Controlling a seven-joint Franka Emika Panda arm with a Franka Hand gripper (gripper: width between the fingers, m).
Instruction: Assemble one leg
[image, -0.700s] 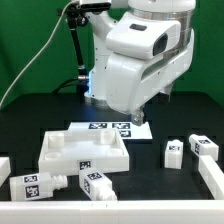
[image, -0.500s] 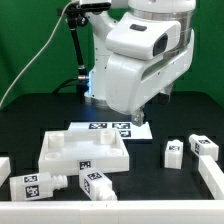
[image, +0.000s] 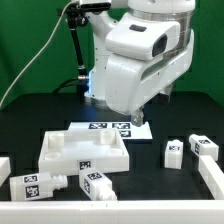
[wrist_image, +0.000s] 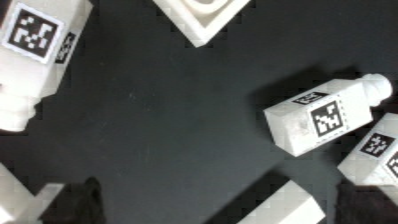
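**Several legs loose, pincer wide and empty**

In the exterior view, a first leg (image: 35, 186) lies on its side at seven o'clock of the square top (image: 85, 152). A second leg (image: 97, 184) lies at six o'clock, and both are just clear of it. The square top rests with its corner sockets upward, I judge so that a post can go in from above; none is in yet. At twelve o'clock of it the marker board (image: 100, 127) lies partly under the arm (image: 140, 60). At three o'clock, well apart from the top, sit a third leg (image: 173, 152) and a fourth leg (image: 203, 147). They lie close together, with a white bar close by the fourth leg.

The gripper (wrist_image: 169, 205) shows clearly only in the wrist view. Its jaws stand wide apart, with black table between them and nothing held. A tagged leg (wrist_image: 329, 110) lies tag-up near them, untouched. It is likely one of that three o'clock pair.
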